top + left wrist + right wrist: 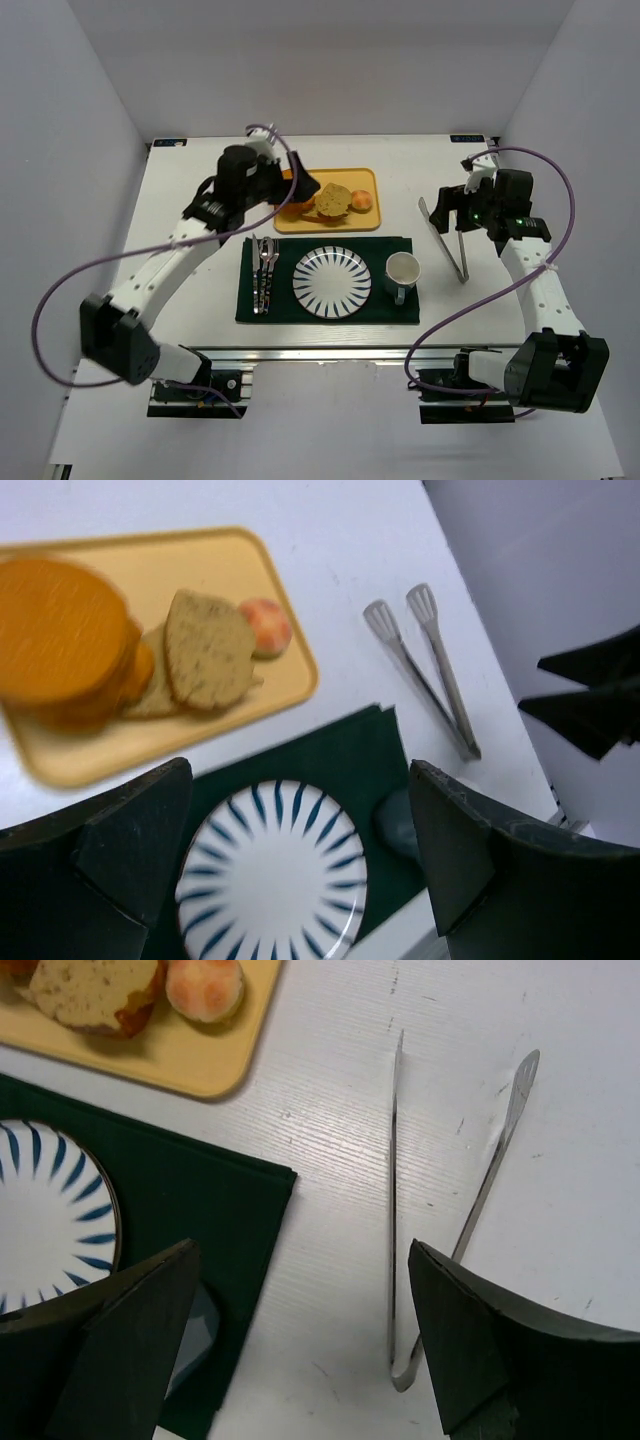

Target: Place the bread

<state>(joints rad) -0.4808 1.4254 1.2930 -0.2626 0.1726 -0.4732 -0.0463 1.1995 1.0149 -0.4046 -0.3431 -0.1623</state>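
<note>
We see bread (60, 630) lying on the tray (250, 570), our left hand (298, 770) released above it; right hand (302, 1250) released over tongs (392, 1210).

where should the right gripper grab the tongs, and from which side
Mid-length, from straight above, straddling both arms. The tongs lie flat on the table, arms spread in a V joined at the near end, so closing squeezes them together.
</note>
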